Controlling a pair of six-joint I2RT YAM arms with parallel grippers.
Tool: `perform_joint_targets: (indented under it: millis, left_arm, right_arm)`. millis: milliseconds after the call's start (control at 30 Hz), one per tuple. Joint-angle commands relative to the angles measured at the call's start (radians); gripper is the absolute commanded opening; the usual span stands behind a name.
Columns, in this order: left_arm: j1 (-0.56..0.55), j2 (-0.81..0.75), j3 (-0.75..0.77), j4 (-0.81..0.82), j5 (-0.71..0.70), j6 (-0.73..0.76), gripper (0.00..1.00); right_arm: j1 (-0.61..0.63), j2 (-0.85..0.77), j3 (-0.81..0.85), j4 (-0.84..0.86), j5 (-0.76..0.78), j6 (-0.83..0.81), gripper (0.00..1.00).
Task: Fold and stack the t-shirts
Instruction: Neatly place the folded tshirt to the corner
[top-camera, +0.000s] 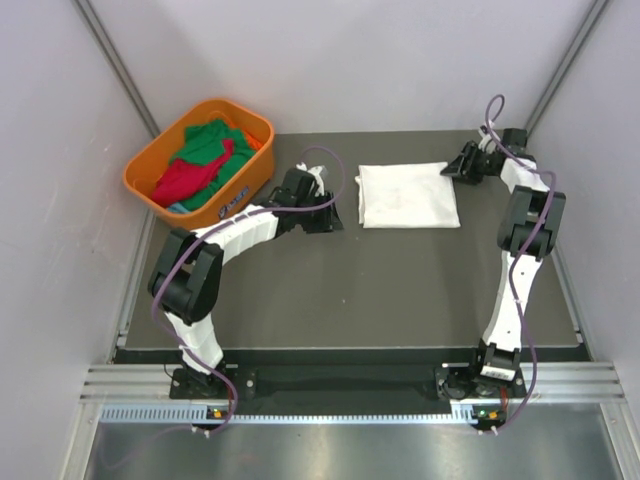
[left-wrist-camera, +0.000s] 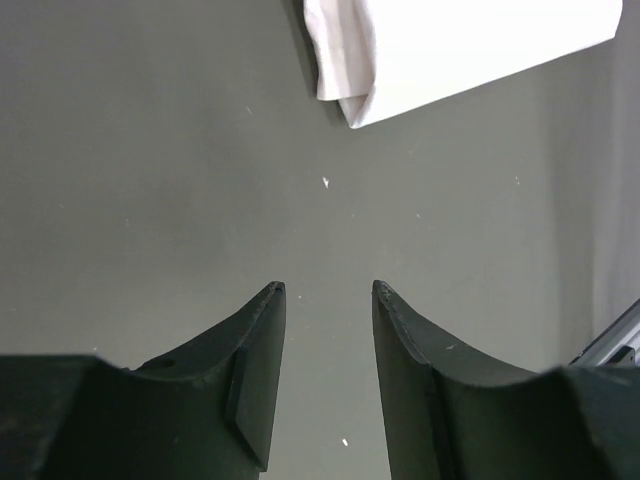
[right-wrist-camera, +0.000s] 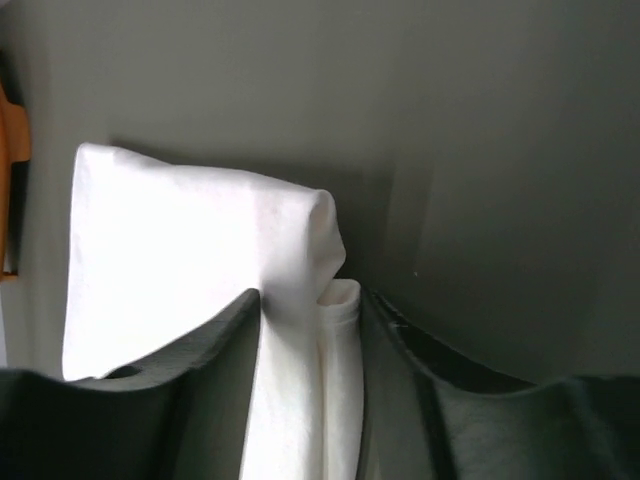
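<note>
Right end effector (right-wrist-camera: 310, 295) straddles white t-shirt (right-wrist-camera: 170, 240) edge, perhaps gripping.

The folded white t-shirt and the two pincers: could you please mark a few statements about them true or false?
1. The white t-shirt lies folded on the table. True.
2. The left pincer grips a corner of the white t-shirt. False: it is open with nothing between its fingers, over bare table beside the shirt.
3. A green t-shirt and a red t-shirt lie in the orange basket. True.
4. The right pincer is over the orange basket. False: it is at the white t-shirt's edge, with a fold of cloth between its fingers.
</note>
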Motion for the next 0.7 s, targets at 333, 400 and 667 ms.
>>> perform_joint_targets:
  millis: [333,400,667]
  left_arm:
    - [-0.019,-0.047,0.013,0.049,0.039,-0.01,0.44]
    - [-0.02,-0.05,0.008,0.051,0.037,-0.011,0.44]
    - [-0.034,-0.054,-0.01,0.051,0.037,-0.013,0.44]
  right_arm:
    - [0.01,0.035,0.03,0.071,0.085,0.027,0.0]
    - [0.005,0.021,0.036,0.105,0.1,0.038,0.0]
    - [0.004,0.007,0.142,0.1,0.244,-0.047,0.0]
